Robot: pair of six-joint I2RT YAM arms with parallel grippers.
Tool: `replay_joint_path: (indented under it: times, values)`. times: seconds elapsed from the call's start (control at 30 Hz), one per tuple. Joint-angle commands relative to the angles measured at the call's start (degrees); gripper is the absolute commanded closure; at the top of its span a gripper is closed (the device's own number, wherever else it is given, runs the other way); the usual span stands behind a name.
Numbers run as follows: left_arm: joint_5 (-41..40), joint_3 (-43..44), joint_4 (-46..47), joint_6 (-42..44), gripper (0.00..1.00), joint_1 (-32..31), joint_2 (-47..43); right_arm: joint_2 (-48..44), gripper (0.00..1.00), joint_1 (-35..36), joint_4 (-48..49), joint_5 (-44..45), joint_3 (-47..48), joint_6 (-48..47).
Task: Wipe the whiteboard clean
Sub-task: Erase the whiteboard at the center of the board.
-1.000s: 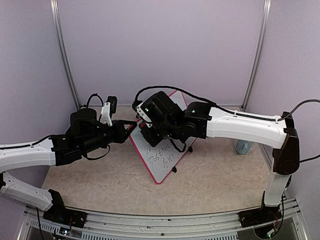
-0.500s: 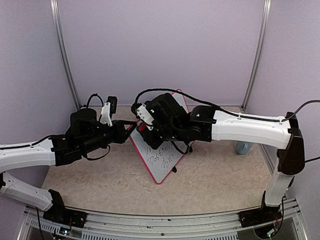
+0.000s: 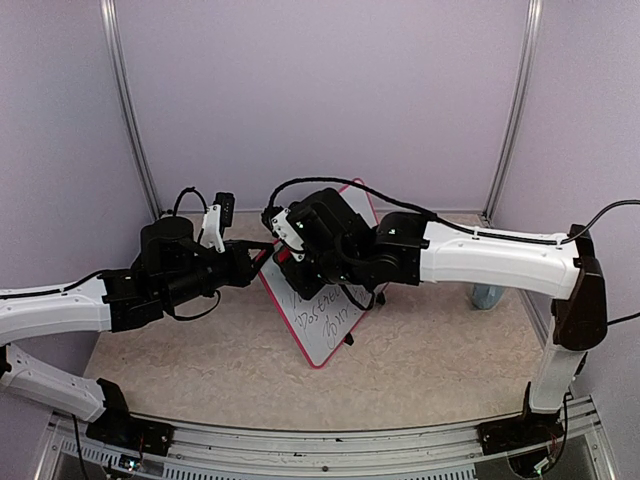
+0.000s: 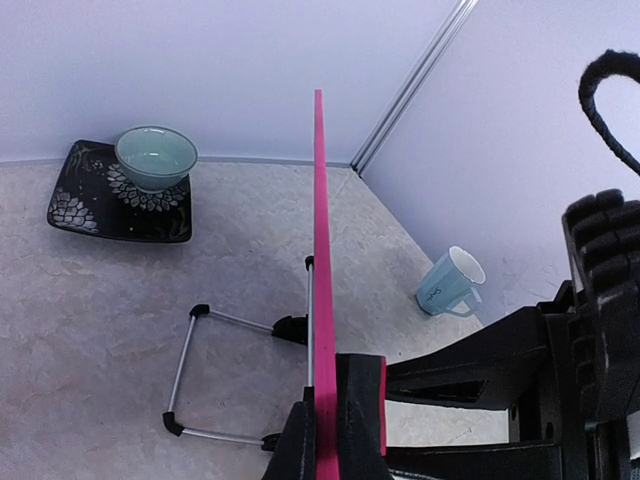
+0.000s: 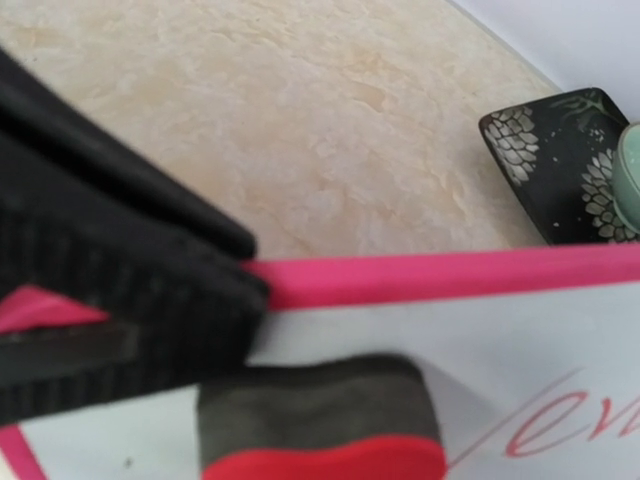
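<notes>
- Your left arm [image 3: 55,310]: stretched forward and inward, forearm near level.
- Your left gripper [image 3: 262,250]: jaws fully closed, fingertips pinching the pink edge of the whiteboard [image 3: 325,320], which runs straight ahead of them.
- Your right arm [image 3: 490,255]: reaching across from the right, upper link raised, wrist [image 3: 335,240] bent downward.
- Your right gripper [image 3: 284,256]: jaws part-closed around the red eraser [image 5: 320,430], its tip close beside your left gripper's fingers [image 5: 120,300].

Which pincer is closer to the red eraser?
Right. The right pincer holds the eraser at the board; the left pincer clamps the board's pink edge just beside it.
</notes>
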Motion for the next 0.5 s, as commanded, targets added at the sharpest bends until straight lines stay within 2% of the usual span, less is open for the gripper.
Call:
replay_joint_path:
  times: [0.0, 0.37, 0.47]
  values:
    - [7.84, -0.04, 0.14, 0.44, 1.0, -2.69, 0.76, 2.68, 0.71, -3.21, 1.42, 4.04, 0.47, 1.39]
    - [7.88, -0.38, 0.11, 0.32, 1.0, -2.69, 0.43, 3.25, 0.71, -5.62, 2.46, 5.47, 1.06, 1.03]
    - [7.88, -0.39, 0.2, 0.35, 1.0, -2.7, 0.57, 3.09, 0.71, -5.51, 3.52, 3.0, 0.82, 0.17]
